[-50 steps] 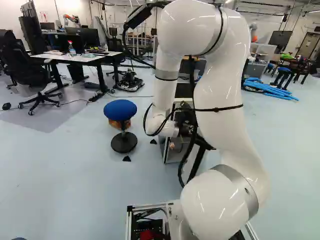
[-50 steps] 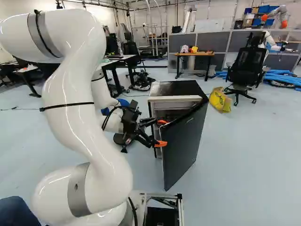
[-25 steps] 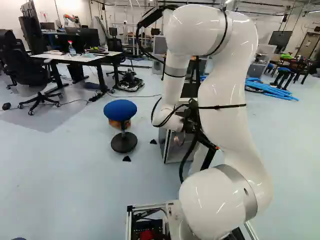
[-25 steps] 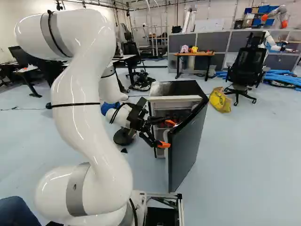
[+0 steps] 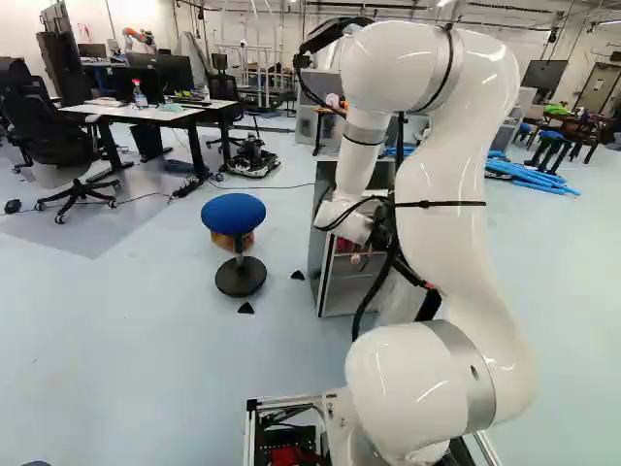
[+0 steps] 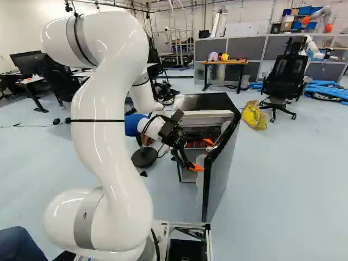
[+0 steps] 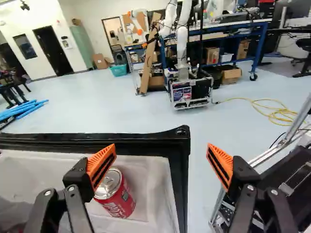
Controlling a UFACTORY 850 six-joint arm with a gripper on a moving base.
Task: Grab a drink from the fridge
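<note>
Our pincer [image 6: 203, 155], near the centre of the right base view, is spread; the red can [image 7: 119, 200] sits inside the fridge door [image 6: 221, 167], beside one finger. Probably weighty, slick, dentable: we'd clasp its waist gently.

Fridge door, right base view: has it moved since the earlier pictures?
Yes: the fridge door has swung wider open, rightward against the fridge cabinet.
</note>
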